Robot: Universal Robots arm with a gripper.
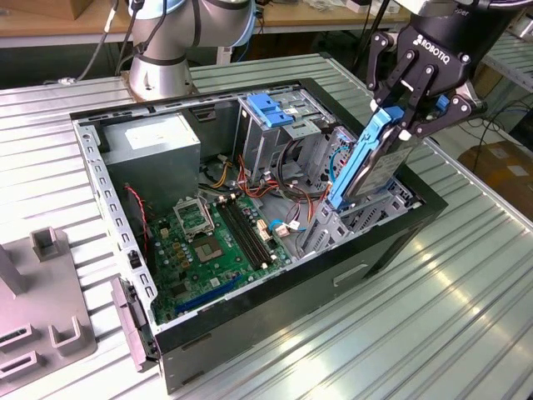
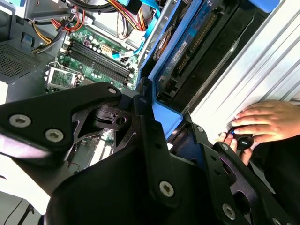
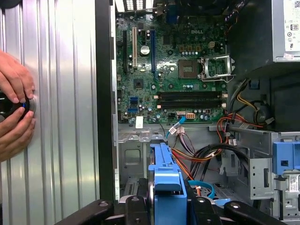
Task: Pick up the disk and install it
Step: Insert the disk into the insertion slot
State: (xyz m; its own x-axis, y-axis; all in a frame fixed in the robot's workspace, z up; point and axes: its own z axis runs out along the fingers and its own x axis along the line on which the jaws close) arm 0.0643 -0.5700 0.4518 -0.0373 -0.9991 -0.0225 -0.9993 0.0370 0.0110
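Observation:
The disk (image 1: pixel 366 162) is a silver drive in a blue plastic frame. It is held up on edge and tilted, its lower end down at the drive bay (image 1: pixel 371 215) on the exterior view's right side of the open computer case (image 1: pixel 275 296). My gripper (image 1: pixel 405 117) is shut on the disk's upper end. In both wrist views the black fingers (image 2: pixel 146 119) clamp the blue frame (image 3: pixel 166 183) from two sides, with the disk (image 2: pixel 187 51) reaching away from them toward the case floor.
Inside the case lie the green motherboard (image 1: pixel 208 242), a grey power supply box (image 1: pixel 154 150), a metal cage with a blue handle (image 1: pixel 271 108) and loose cables (image 3: pixel 206 154). A person's hands (image 3: pixel 14 108) rest on the ribbed table beside the case. A grey fixture (image 1: pixel 42 317) stands at the exterior view's left.

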